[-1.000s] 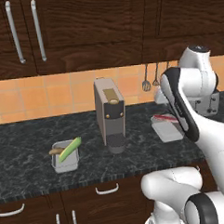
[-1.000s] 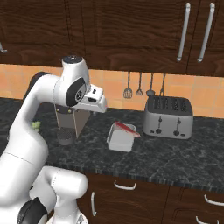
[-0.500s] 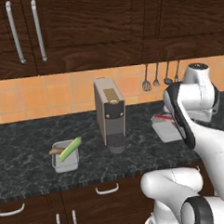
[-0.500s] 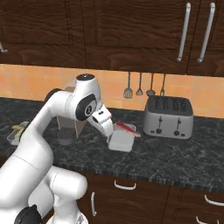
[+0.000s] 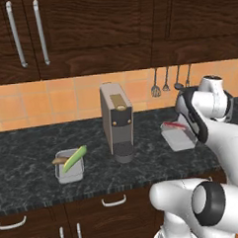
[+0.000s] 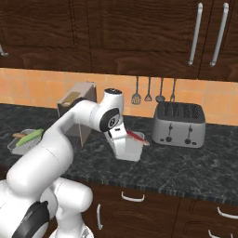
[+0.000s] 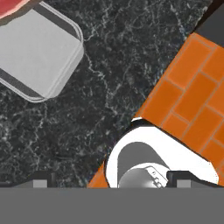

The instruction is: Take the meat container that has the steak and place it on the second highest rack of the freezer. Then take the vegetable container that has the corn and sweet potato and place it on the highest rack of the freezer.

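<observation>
Right base view held two grey containers: meat container (image 6: pixel 126 148) with red steak (image 6: pixel 135 136), vegetable container (image 6: pixel 22 141). Speckled black counter (image 6: pixel 186 169). Gripper (image 7: pixel 109 178) fingers: state undeterminable.

The left base view looks forward and down from behind the arm, which rises at its 4 o'clock, onto the dark worktop (image 5: pixel 24 160), with the coffee machine (image 5: pixel 117 122) near centre and the meat container (image 5: pixel 178 135) toward 3 o'clock. The right base view faces the same worktop (image 6: pixel 186 165) from the other side, the arm rising at 8 o'clock, and shares the coffee machine (image 6: pixel 76 104) and meat container (image 6: pixel 128 146). The hand view looks closely down on the worktop (image 7: pixel 109 78), the meat container (image 7: pixel 35 54) at 10 o'clock.
</observation>
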Controlling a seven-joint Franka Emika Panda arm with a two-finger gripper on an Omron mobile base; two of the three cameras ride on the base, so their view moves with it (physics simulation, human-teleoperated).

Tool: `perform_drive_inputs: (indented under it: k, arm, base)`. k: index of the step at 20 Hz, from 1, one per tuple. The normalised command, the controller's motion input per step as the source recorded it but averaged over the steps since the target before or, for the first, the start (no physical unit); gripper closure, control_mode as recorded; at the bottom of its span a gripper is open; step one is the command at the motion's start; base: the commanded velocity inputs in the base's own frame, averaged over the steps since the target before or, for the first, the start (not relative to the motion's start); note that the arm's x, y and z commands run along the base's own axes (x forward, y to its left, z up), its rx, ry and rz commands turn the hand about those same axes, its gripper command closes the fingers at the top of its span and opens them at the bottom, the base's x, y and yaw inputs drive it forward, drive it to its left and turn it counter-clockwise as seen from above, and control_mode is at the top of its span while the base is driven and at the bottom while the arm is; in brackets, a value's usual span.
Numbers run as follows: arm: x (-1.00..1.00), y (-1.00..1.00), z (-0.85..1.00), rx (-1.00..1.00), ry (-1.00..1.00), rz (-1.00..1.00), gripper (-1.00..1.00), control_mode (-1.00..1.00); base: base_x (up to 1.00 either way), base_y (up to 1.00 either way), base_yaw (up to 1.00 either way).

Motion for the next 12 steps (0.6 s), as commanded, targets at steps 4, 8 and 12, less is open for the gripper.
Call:
perform_drive_inputs:
  k: [4,8,12]
  arm:
    - [0.32,0.0,-0.42,-0.01,0.0,-0.03,-1.0,-1.0]
    - [0.55,0.0,-0.46,-0.04,0.0,-0.05,-1.0,-1.0]
    - [0.34,-0.02,-0.5,-0.1,0.0,-0.06,-1.0,-1.0]
  base:
    - [0.0,0.0,0.0]
    - [0.0,0.0,0.0]
    - [0.0,0.0,0.0]
